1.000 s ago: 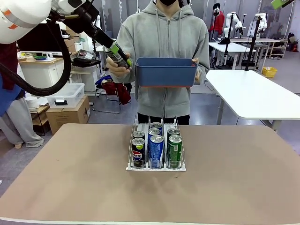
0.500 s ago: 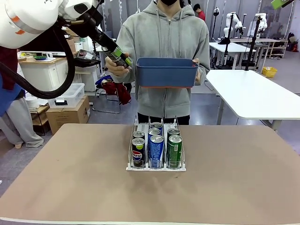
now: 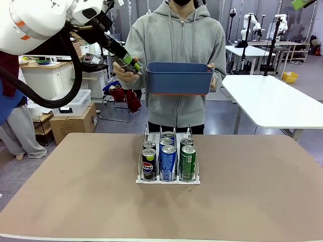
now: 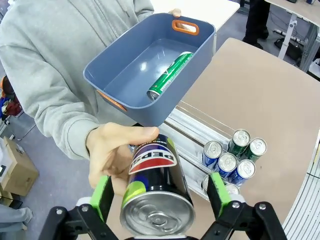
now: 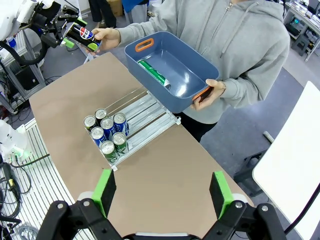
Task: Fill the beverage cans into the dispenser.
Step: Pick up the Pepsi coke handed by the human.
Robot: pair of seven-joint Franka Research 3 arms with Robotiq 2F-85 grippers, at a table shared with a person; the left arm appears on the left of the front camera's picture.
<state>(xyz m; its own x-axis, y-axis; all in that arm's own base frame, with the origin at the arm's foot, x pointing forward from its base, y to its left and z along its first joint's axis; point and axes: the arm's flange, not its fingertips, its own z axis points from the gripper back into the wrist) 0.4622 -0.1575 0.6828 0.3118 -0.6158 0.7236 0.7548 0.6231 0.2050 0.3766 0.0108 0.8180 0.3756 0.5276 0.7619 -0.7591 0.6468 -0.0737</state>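
Note:
A person's hand (image 4: 112, 152) holds a black Pepsi can (image 4: 156, 192) out between the fingers of my left gripper (image 4: 160, 197). The jaws are open, with a gap between each green pad and the can. In the front view the left gripper (image 3: 127, 62) is at that hand, left of the blue bin (image 3: 179, 78). One green can (image 4: 170, 75) lies in the bin. The dispenser (image 3: 167, 180) stands mid-table with several cans (image 3: 168, 160) in its three lanes. My right gripper (image 5: 162, 195) hangs open high above the table, holding nothing.
The person stands at the far edge of the table (image 3: 75, 201) and holds the bin at chest height with the other hand (image 5: 210, 92). The back ends of the dispenser's lanes (image 4: 187, 125) hold no cans. A white table (image 3: 275, 98) stands at the back right.
The left arm has moved slightly down and to the right, its gripper staying at the person's hand and the can. Both grippers stayed open. The cans in the dispenser have not moved.

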